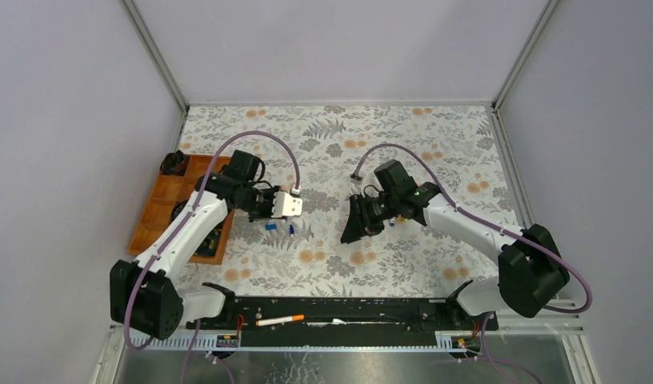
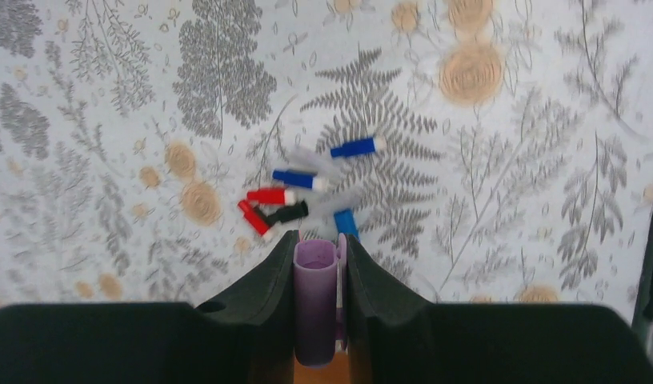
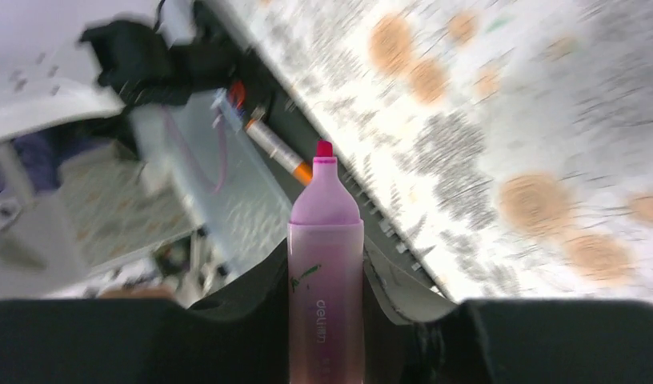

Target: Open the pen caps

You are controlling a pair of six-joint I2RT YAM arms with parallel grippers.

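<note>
left jaws clenched on the purple highlighter cap (image 2: 315,298), which stands upright between the fingers (image 2: 263,280). Its open end faces the wrist camera, so the hollow inside shows. The cap is off its pen and held above the surface (image 1: 403,136).

right jaws clenched on the pink highlighter (image 3: 325,272), gripping the barrel. The tapered nose and red tip (image 3: 324,149) stick out past the jaws, uncapped. The background in the right wrist view is blurred.

Top view: both wrists are mid-surface, facing each other and apart, with floral cloth between them.

Loose caps lie on the surface below the left wrist in a tight cluster:
- blue cap (image 2: 357,147), farthest out
- second blue cap (image 2: 295,178)
- red cap (image 2: 269,196)
- second red cap (image 2: 254,217), just beside a black cap (image 2: 285,213)
- third blue cap (image 2: 346,224), just beside the right-hand finger in that view

There are a few pale blurry pieces among them — can't tell what they are.

The wooden tray (image 1: 159,210) sits at the left edge, partly under the left arm; its contents are too small to tell. A white pen with an orange end (image 1: 279,320) lies on the black rail (image 1: 371,308) at the near edge, between the arm bases.
</note>
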